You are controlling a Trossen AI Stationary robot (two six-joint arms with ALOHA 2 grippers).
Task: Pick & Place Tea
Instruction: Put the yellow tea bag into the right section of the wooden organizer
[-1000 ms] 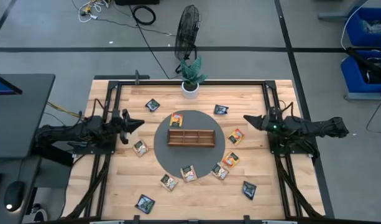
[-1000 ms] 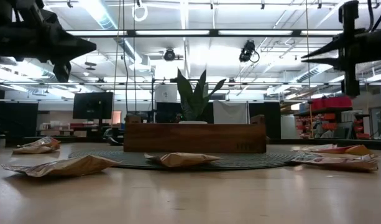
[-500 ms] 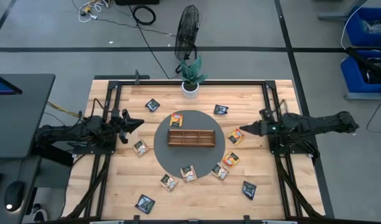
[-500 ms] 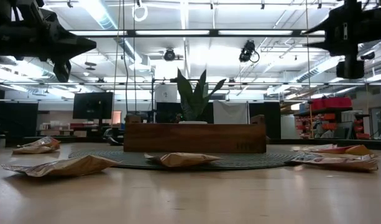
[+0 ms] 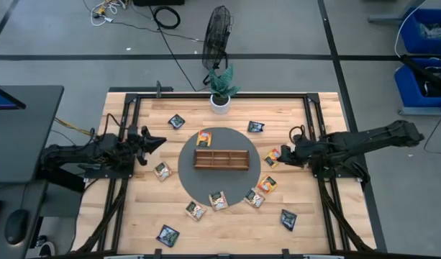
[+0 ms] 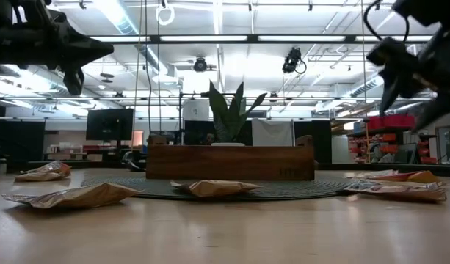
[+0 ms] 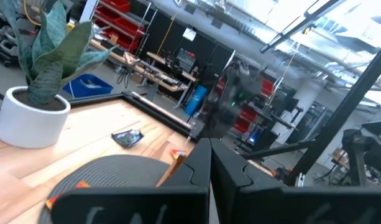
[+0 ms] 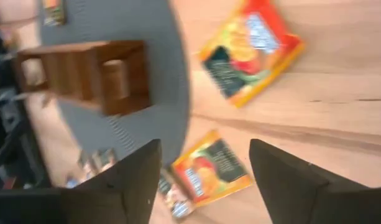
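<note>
The wooden desk [image 5: 134,216] is seen from above, with a round grey mat [image 5: 188,173] spread at its middle. All places below are given relative to the brown compartmented tray [image 5: 221,159], which lies at the centre of that mat.

The left arm is held off to the tray's left, over the desk's left side, and its left claw [image 5: 160,142] is clenched, with nothing seen between the fingers; in the left wrist view the two dark fingers [image 7: 199,174] are pressed together. The right arm is stretched in from the tray's right, and the right claw [image 5: 285,153] is held just right of the tray, above an orange-yellow sachet [image 5: 273,157] lying at the mat's right edge. Its fingers [image 8: 131,180] are spread wide and nothing is grasped.

A potted plant [image 5: 221,92] is set at the desk's far edge, beyond the tray.

The tea [image 5: 267,185] is scattered flat on the desk around the tray. Orange-yellow sachets are found just behind the tray on the mat and to its right; dark ones lie behind it to both sides and well in front of it near the desk's front corners; pale ones lie to its left and in front of it along the mat's rim. No sachet can be made out inside the tray.
</note>
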